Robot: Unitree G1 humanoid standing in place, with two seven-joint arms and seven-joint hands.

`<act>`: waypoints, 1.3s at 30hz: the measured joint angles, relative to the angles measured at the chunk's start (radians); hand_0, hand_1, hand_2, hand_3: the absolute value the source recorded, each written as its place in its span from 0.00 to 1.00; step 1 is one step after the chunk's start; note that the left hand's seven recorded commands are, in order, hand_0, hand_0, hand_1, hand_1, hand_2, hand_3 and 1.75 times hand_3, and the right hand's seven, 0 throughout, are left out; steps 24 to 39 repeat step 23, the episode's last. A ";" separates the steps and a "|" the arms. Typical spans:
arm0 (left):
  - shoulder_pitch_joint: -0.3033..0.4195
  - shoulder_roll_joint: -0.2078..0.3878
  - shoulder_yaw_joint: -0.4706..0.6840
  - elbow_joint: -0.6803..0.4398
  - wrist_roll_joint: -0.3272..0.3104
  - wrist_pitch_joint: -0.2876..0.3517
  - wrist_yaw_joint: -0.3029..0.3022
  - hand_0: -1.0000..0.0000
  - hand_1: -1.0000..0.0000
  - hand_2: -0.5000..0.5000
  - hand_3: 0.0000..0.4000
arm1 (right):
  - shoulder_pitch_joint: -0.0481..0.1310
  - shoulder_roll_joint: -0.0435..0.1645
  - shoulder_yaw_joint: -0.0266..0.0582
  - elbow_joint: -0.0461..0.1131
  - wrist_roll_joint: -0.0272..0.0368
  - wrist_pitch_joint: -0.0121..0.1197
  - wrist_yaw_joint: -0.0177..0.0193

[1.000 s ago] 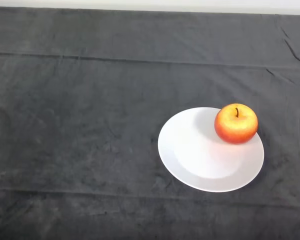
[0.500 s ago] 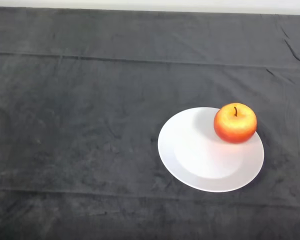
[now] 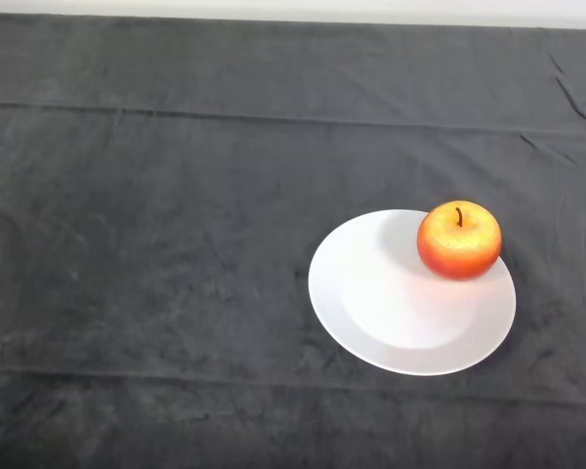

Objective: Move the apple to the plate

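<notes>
A red and yellow apple (image 3: pixel 459 240) stands upright, stem up, on the far right part of a round white plate (image 3: pixel 391 303). The plate lies on the dark cloth to the right of the middle of the head view. The apple overlaps the plate's far right rim.
The dark cloth (image 3: pixel 156 244) covers the whole table, with creases running across it. The table's far edge (image 3: pixel 293 18) runs along the top of the view.
The apple has shifted very slightly to the left on the plate. Nothing else has moved.
</notes>
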 measured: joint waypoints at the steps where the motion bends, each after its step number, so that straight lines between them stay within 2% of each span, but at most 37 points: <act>1: 0.000 0.000 0.000 0.000 0.000 0.000 0.000 1.00 1.00 0.50 0.00 | 0.000 0.000 0.0000 0.000 0.0000 0.000 0.0000; 39: 0.000 0.000 0.011 0.000 0.002 0.000 0.000 1.00 1.00 0.50 0.00 | 0.000 0.000 0.0000 0.000 0.0000 0.000 0.0000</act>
